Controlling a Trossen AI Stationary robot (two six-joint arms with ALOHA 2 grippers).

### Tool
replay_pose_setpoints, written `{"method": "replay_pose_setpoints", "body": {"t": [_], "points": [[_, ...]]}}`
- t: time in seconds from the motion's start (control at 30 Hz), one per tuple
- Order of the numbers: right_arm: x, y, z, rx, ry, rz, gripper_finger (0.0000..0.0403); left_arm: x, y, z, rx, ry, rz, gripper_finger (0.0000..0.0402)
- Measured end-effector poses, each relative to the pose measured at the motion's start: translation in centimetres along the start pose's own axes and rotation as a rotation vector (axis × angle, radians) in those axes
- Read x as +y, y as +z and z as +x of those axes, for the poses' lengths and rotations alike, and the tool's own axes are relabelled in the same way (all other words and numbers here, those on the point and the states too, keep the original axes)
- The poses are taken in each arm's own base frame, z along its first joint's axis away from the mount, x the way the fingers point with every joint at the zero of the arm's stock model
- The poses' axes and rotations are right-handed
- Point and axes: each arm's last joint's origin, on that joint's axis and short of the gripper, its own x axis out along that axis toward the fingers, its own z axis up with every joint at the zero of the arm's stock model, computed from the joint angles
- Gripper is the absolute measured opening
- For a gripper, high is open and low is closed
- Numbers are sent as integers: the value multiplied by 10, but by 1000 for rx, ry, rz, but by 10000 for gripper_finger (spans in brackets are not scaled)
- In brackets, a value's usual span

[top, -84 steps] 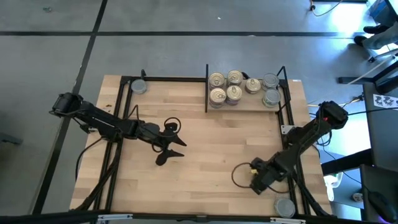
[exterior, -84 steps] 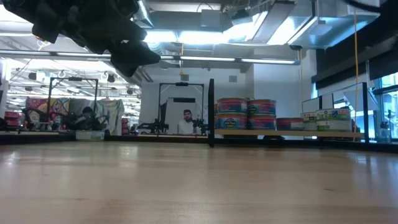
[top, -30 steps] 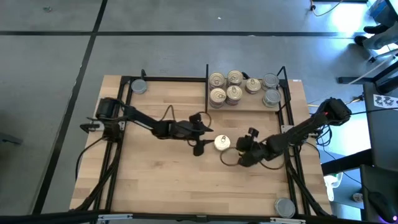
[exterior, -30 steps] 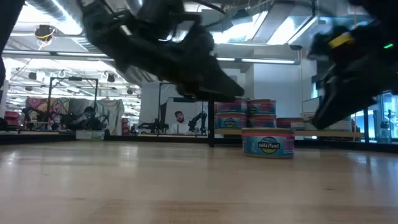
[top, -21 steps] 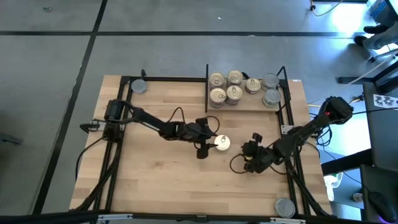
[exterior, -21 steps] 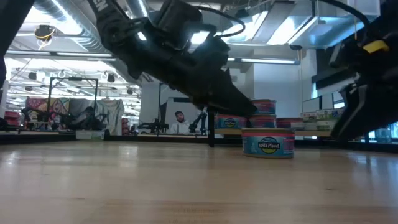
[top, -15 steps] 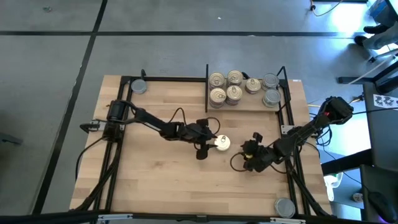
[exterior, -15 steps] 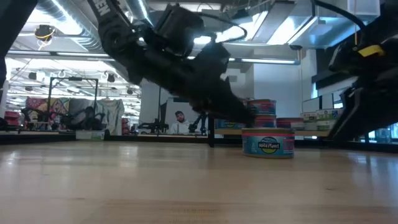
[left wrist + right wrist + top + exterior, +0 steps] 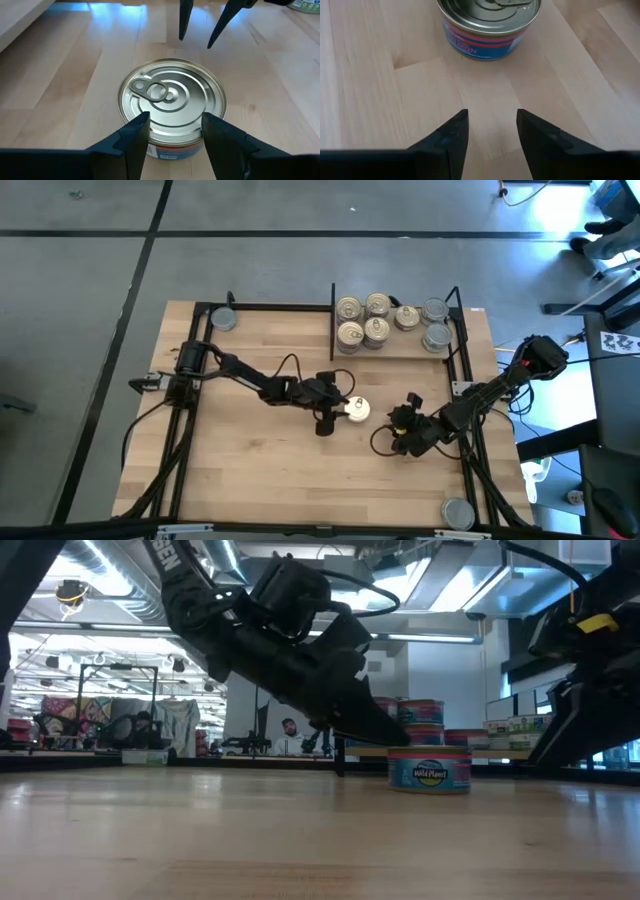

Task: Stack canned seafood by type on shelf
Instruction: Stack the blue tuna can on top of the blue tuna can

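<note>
Left pincer (image 9: 172, 131) spread astride gold-lid tin (image 9: 172, 106), contact unclear; right pincer (image 9: 490, 131) parted, empty; tab visible in wrist and high views.

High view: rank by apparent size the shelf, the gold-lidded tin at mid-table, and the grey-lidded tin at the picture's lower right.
1. The shelf, by far the largest.
2. The grey-lidded tin.
3. The gold-lidded tin.

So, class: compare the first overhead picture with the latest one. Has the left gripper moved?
Yes. The left gripper has travelled right across the table, nearer the shelf's black divider, and now sits at a tin.
</note>
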Motion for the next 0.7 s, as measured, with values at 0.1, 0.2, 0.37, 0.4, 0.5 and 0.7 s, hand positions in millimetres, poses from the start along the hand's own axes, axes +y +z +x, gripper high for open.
{"method": "replay_pose_setpoints", "body": {"t": [0.1, 0.2, 0.37, 0.4, 0.5, 0.7], "points": [[0, 0, 0, -2, 2, 3, 168, 1, -1, 0, 19, 2, -1, 176], [0, 0, 0, -3, 2, 2, 168, 1, -2, 0, 23, 2, -1, 176], [1, 1, 0, -12, 1, -38, 168, 1, -4, 0, 36, 4, -1, 176], [1, 1, 0, -15, 3, -52, 168, 1, -4, 0, 35, 2, -1, 176], [3, 4, 0, -39, 24, -107, 168, 1, -3, 0, 24, -21, -1, 176], [9, 11, -1, -124, 56, -203, 197, 3, -6, -1, 2, -27, 4, 176]]}}
